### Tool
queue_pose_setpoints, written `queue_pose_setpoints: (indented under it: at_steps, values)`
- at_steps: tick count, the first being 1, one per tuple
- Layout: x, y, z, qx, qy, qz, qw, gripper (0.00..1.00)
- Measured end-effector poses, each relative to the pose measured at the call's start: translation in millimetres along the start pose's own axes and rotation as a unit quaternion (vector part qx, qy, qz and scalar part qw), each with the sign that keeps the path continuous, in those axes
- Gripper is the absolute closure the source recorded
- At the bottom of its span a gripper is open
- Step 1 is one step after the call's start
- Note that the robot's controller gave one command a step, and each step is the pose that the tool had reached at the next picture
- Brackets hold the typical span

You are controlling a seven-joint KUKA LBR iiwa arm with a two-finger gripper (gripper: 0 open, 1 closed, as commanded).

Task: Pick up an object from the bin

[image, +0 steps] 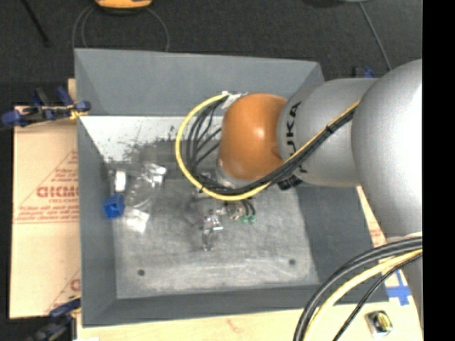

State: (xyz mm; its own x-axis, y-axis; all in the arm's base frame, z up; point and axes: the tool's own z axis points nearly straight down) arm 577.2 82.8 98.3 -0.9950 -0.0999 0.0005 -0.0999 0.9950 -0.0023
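My gripper (210,227) hangs low over the middle of the bin floor, just below the arm's orange cover. A small green thing (249,219) lies right beside it, on its right. To the left, well apart from the gripper, a crumpled clear plastic bottle (146,180) with a white cap lies on the floor. A small blue block (112,208) sits near the left wall. Between the block and the gripper lies a clear plastic scrap (136,221).
The arm, with its orange cover and looped yellow and black cables, hangs over the bin's upper right part and hides the floor beneath it. Bare grey floor stretches along the front of the bin.
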Motion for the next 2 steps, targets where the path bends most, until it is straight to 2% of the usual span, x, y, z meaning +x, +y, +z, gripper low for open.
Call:
queue_pose_setpoints:
  at_steps: [1,2]
  values:
    - [-0.6,3.4,-4.6,-0.002,-0.0024,0.001,1.0,1.0]
    - [-0.1,-4.7,-138.4,-0.001,-0.0069,0.008,0.9999,1.0]
